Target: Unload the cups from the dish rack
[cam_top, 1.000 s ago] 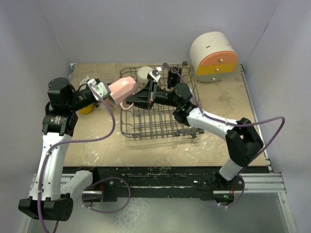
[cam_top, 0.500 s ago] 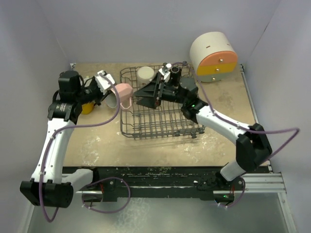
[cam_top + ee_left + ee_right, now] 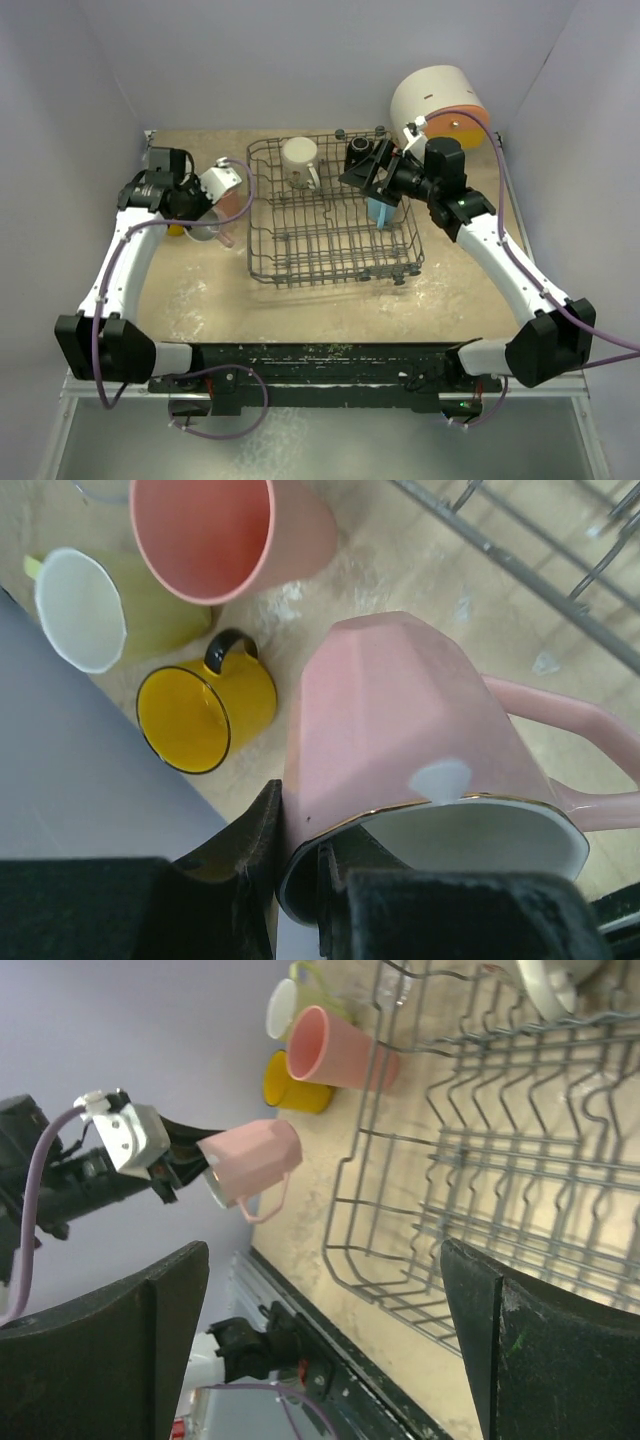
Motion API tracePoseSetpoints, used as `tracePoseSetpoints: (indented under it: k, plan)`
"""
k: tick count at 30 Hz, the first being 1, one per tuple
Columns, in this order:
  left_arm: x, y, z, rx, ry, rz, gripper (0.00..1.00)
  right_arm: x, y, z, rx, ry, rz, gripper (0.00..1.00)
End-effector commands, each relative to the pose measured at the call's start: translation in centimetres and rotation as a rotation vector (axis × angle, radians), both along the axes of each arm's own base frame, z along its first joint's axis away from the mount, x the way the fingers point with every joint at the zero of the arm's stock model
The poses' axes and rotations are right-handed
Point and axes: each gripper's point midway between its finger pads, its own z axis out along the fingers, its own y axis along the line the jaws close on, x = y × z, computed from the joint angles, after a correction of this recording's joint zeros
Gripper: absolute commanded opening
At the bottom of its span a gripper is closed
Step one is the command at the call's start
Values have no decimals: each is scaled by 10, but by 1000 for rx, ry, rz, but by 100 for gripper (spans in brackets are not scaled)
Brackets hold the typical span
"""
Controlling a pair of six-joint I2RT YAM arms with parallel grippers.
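Observation:
My left gripper [image 3: 300,865] is shut on the rim of a pink mug [image 3: 400,730], one finger inside and one outside, left of the dish rack [image 3: 250,215]; the mug [image 3: 237,198] hangs tilted above the table. Below it stand a salmon tumbler [image 3: 225,530], a yellow-green mug [image 3: 90,610] and an orange-yellow mug [image 3: 205,715]. My right gripper [image 3: 370,165] is open and empty over the rack's far right corner. In the rack sit a cream mug [image 3: 300,158], a black cup [image 3: 360,150] and a light blue cup [image 3: 380,212].
A round white container [image 3: 430,100] with orange and yellow drawers stands at the back right, just behind my right arm. Grey walls close in the table on the left, back and right. A clear glass [image 3: 205,232] stands behind the salmon tumbler.
My right gripper opened and drew back to the right across the rack. My left arm carried the pink mug leftward, off the rack and over the cups on the table.

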Motion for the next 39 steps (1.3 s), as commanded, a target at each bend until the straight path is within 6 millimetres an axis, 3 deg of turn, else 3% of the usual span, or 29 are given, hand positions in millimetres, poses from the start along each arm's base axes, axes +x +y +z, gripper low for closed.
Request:
tracePoseSetpoints:
  k: [1,11,20,28,39]
  plan:
    - [14,21,-3,107,44,59,0,-2,-14,0,-93,-44,-10,98]
    - [48,35,-55,182,168,122,0,-3,-32,5,-165,-64,-55,98]
    - [59,35,-90,182,247,146,0,-5,-37,11,-161,-67,-66,97]
    - [60,19,-100,93,273,131,0,-7,-36,9,-155,-59,-57,93]
    - [63,-5,-86,-57,266,144,28,-8,-37,5,-155,-55,-59,92]
